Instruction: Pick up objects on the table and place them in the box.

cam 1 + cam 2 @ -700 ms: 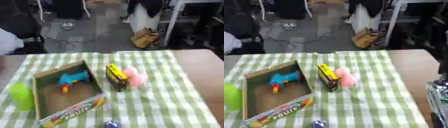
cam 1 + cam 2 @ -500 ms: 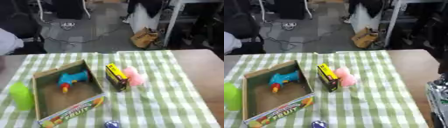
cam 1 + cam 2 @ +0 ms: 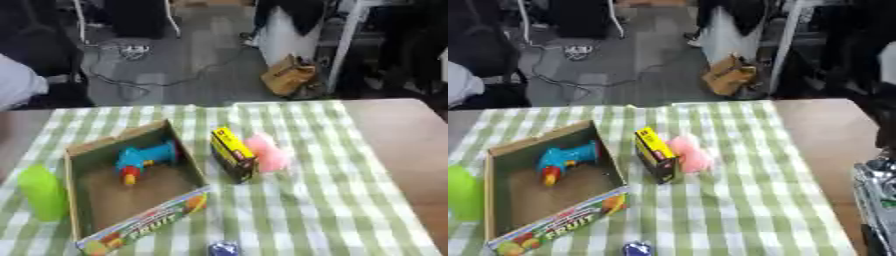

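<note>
An open cardboard box [image 3: 83, 150] with a fruit print on its front wall lies on the green checked cloth at the left. A blue toy drill [image 3: 144, 157] with a red and yellow tip lies inside it. Right of the box stands a yellow and black carton [image 3: 230, 152], and a pink soft thing [image 3: 267, 151] touches its right side. A small blue object [image 3: 223, 248] sits at the near edge. A green cup [image 3: 41, 192] stands left of the box. My right hand [image 3: 877, 192] shows as a silver and black part at the right edge, apart from everything.
The checked cloth [image 3: 332, 200] covers most of the wooden table [image 3: 411, 145], whose bare top shows at the right. Beyond the far edge are a floor with cables, chairs and a brown bag [image 3: 289, 75].
</note>
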You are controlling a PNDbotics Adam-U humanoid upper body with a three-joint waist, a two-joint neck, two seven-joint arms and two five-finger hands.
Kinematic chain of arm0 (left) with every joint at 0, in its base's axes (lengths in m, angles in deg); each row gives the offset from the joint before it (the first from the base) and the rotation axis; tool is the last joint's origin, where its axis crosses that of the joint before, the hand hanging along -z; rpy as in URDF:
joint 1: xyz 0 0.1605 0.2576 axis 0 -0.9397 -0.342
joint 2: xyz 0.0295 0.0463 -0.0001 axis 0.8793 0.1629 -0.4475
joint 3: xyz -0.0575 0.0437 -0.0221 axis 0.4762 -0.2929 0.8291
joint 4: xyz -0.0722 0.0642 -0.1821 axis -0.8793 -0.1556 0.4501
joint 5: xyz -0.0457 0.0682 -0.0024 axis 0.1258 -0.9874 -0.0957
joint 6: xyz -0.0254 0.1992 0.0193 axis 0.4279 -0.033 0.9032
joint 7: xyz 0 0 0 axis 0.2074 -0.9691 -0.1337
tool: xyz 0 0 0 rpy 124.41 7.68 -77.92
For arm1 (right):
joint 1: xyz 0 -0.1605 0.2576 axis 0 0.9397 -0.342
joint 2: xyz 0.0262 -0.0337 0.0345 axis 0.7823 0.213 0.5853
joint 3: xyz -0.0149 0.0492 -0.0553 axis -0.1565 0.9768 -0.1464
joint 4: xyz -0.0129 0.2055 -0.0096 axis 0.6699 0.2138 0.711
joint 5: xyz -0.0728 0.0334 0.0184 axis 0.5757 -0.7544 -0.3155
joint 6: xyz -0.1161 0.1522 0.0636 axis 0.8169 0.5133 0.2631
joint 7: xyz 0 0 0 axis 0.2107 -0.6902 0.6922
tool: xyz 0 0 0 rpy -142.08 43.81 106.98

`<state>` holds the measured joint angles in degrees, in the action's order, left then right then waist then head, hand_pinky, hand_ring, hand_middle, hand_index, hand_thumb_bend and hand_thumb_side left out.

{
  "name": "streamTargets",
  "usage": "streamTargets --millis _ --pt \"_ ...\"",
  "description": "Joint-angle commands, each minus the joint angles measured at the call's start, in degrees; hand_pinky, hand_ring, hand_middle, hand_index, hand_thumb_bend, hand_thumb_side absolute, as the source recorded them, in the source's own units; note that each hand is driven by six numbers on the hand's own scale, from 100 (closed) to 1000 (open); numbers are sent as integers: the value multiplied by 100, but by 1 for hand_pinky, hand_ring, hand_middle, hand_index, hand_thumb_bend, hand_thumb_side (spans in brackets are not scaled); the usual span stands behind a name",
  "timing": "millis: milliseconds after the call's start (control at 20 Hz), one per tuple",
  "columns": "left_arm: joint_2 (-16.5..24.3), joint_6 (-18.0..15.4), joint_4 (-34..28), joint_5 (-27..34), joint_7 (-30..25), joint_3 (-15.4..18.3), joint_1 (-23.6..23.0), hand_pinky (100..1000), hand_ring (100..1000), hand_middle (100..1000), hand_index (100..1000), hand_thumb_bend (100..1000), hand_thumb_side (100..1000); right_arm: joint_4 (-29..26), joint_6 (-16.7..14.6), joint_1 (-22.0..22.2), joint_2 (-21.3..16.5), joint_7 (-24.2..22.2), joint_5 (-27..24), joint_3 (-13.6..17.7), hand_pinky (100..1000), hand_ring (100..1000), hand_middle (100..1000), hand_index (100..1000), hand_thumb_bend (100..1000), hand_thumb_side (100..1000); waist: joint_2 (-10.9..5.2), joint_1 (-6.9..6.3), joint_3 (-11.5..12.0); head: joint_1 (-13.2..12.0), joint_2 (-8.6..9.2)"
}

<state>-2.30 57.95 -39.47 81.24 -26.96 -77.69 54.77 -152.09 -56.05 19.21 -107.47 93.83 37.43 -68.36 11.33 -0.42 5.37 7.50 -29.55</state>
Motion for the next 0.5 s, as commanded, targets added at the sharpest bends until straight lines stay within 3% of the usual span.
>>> streamTargets --millis 50,300,500 --pt "186 -32 -77 23 -2 34 48 879 899 901 917 100 1000 -117 -27 -77 -106 32 15 19 783 813 784 884 100 1000 -81 -39 -1 23 42" --pt "227 -26 -77 20 -24 7 31 881 899 902 918 100 1000 -117 473 -283 -565 -240 -138 -119 800 853 828 931 100 1000 -104 10 21 38 11" --pt "265 3 -77 31 -76 -45 5 882 899 901 917 100 1000 -117 1564 -562 -1127 -787 -109 -316 805 863 844 946 100 1000 -152 88 58 65 -23"
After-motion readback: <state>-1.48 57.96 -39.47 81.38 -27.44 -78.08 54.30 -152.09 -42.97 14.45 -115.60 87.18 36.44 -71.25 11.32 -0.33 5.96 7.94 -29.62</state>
